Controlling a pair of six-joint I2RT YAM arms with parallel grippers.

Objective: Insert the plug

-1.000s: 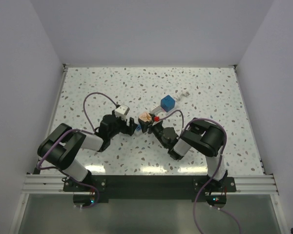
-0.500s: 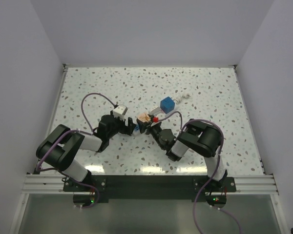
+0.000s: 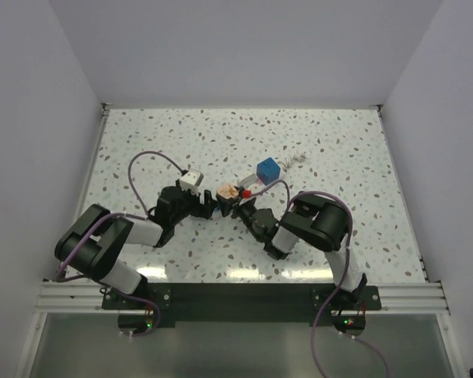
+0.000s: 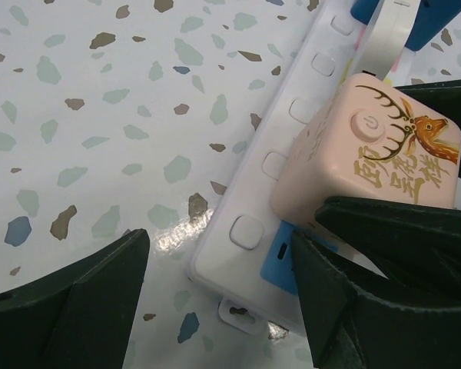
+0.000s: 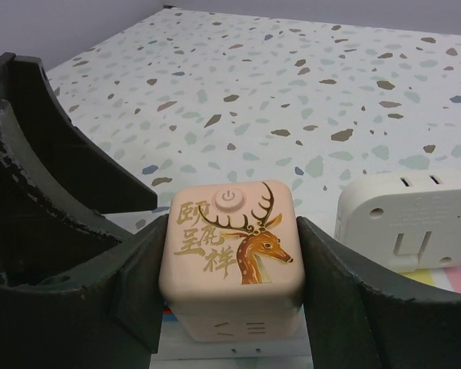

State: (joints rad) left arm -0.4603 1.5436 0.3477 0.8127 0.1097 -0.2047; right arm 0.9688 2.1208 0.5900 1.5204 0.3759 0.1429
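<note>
**Right claw.** The right gripper (image 5: pixel 232 257) is closed on the pink cube plug (image 4: pixel 361 161). Its two dark fingers (image 5: pixel 138 284) press flat against opposite side faces of the cube. The jaws stand about halfway apart, with the width of the cube filling the gap. The face printed with a deer and a power symbol is turned toward the right wrist camera.

**Left claw.** The left gripper (image 4: pixel 220 237) stands wide open and grips nothing. Its jaws straddle the near end of the white power strip (image 4: pixel 292 115). The left-hand finger (image 4: pixel 69 307) is clear of the strip, with bare speckled table (image 4: pixel 100 115) between them. The other finger sits close over the strip's edge, below the plug. Contact there cannot be determined.

**Plug position.** The plug sits on top of the power strip, near the end that lies between the left jaws, and covers part of a blue panel on the strip. A row of square buttons runs along the strip's exposed edge beside it. The underside of the cube is hidden, so whether its prongs are in a socket cannot be determined.

**Neighbouring items.** A white adapter (image 5: pixel 415 215) stands on the strip just beside the plug, apart from it. A blue cube (image 3: pixel 267 170) sits farther along the strip. From above, both claws meet at mid-table, with the plug between them.
</note>
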